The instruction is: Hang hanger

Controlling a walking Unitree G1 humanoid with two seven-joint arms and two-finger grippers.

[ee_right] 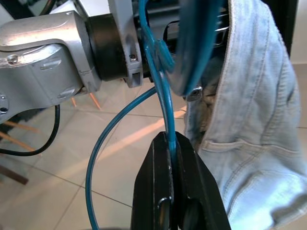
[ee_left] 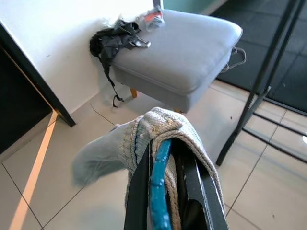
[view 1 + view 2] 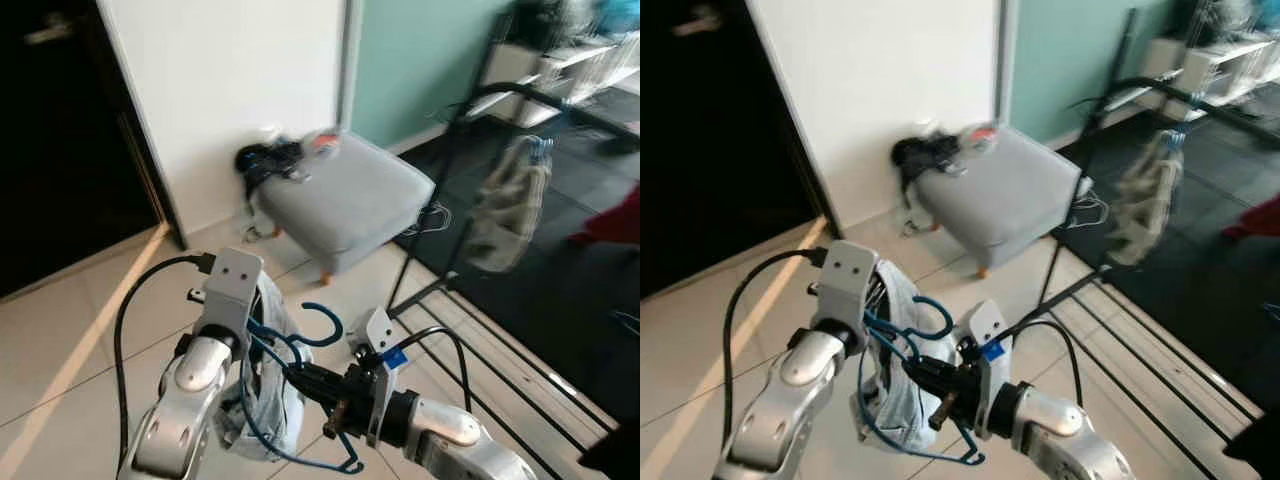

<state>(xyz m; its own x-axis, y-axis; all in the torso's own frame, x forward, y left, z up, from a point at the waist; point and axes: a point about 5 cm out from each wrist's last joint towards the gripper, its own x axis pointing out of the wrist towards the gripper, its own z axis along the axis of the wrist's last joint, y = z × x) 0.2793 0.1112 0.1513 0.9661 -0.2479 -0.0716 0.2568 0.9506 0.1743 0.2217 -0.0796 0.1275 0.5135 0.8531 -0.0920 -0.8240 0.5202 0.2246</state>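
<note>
Black metal clothes rack (image 3: 470, 180) far right over dark rug; tiled floor (image 3: 90, 330) open left. Grey square footstool (image 3: 345, 200) beyond. Both jaws, left gripper (image 2: 165, 191) and right gripper (image 1: 171, 143), closed on blue wire hanger (image 3: 300, 345) carrying pale denim garment (image 3: 895, 400), near centre. No legible writing.

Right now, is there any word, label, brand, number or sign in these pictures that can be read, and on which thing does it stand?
None can be read.
Blue tag on the right arm: no text can be made out.
Red and white item on the grey ottoman: too blurred to read.
Denim garment on the blue hanger: no printed label.
</note>
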